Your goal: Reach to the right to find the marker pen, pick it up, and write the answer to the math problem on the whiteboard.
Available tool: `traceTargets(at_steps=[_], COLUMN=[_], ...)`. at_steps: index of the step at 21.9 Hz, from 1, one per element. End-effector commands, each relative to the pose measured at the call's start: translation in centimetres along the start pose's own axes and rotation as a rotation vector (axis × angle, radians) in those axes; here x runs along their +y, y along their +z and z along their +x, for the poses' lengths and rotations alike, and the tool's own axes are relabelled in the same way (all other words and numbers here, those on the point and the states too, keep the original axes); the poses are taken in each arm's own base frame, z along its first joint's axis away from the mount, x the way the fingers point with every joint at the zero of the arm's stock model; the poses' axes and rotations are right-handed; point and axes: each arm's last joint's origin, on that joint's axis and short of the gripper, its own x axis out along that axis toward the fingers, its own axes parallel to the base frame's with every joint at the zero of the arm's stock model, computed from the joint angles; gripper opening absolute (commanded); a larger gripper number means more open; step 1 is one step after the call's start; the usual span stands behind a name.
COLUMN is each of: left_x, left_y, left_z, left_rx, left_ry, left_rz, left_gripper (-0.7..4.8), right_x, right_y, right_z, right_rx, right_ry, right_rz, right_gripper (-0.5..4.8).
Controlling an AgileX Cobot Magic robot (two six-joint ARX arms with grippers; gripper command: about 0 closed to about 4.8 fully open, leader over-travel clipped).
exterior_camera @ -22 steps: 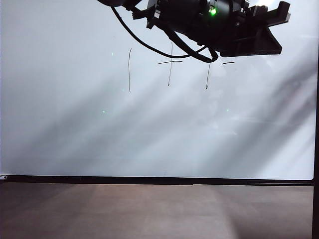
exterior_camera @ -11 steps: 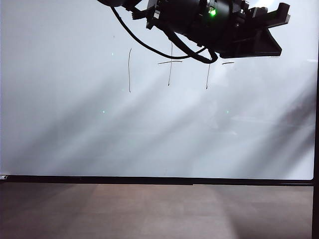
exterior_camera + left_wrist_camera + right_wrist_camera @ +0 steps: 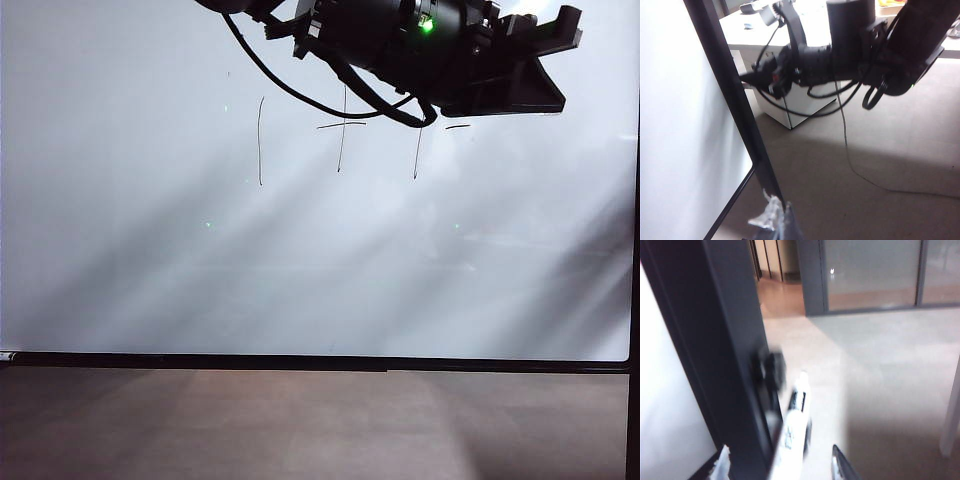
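The whiteboard (image 3: 300,260) fills the exterior view, with the math problem (image 3: 340,130) in thin strokes near its top; my left arm (image 3: 450,50) covers part of it. The answer is not in view. In the right wrist view the marker pen (image 3: 792,435), white-barrelled, lies along the board's black frame (image 3: 715,340) by a black clip (image 3: 771,371). My right gripper (image 3: 781,467) is open, one fingertip on each side of pen and frame. My left gripper (image 3: 776,220) hangs at the board's upper right, fingertips together, holding nothing.
A brown surface (image 3: 300,420) runs below the board. Beyond the frame stand a white cabinet (image 3: 790,100) and a thin cable (image 3: 855,165) on the floor. Glass doors (image 3: 870,275) close off the far side of the open floor.
My left arm's black hand has stayed still at the board's upper right. The strokes and the board look the same.
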Motion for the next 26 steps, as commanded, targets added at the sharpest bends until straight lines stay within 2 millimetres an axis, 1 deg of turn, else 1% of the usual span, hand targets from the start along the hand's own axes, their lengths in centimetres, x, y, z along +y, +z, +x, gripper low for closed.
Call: traceTargets(at_steps=[1, 4, 19, 26], left_x=[0.07, 0.07, 0.07, 0.07], left_y=[0.51, 0.51, 0.51, 0.51], left_z=[-0.09, -0.09, -0.09, -0.09], left_rx=[-0.023, -0.023, -0.023, -0.023], left_ry=[0.001, 0.001, 0.001, 0.001], left_rz=[0.004, 0.004, 0.004, 0.004], left_gripper=[-0.05, -0.05, -0.05, -0.05], right_x=[-0.02, -0.01, 0.05, 0.59], right_y=[-0.86, -1.12, -0.89, -1.26], right_z=[0.15, 0.22, 0.26, 0.63], right_rx=[0.012, 0.006, -0.014, -0.005], right_ry=[0.002, 0.005, 0.011, 0.016], right_rz=[0.007, 0.003, -0.009, -0.004], right_gripper=[2.57, 2.57, 2.52, 2.52])
